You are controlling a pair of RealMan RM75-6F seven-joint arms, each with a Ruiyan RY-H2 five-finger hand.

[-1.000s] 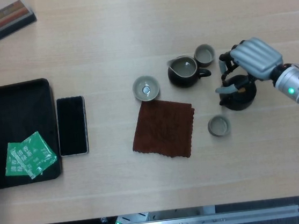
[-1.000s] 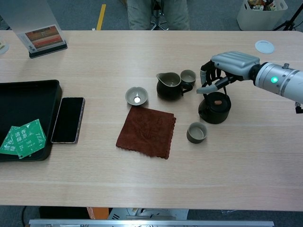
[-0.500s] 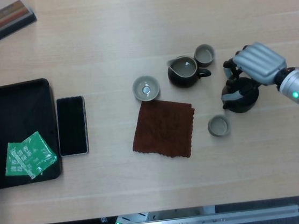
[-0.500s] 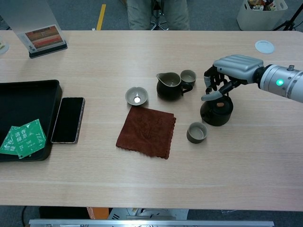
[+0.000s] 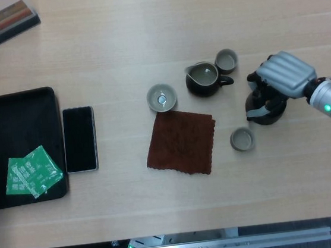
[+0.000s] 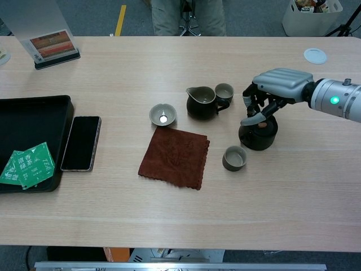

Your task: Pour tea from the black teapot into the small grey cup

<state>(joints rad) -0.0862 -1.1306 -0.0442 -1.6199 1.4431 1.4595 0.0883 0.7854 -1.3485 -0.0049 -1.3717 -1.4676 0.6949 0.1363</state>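
Directly beneath the right hand point(image 6: 269, 96) sits the black teapot point(image 6: 258, 135).

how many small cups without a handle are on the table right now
3. One cup sits behind the open pitcher; one cup stands near the teapot, right of the brown cloth; a wider cup is off the cloth's far left corner. None seems hidden.

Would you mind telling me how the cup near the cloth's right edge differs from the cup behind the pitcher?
The cup by the cloth stands alone in front of the black teapot. The cup behind the pitcher sits against the pitcher, farther back. Both are small, grey-green and upright.
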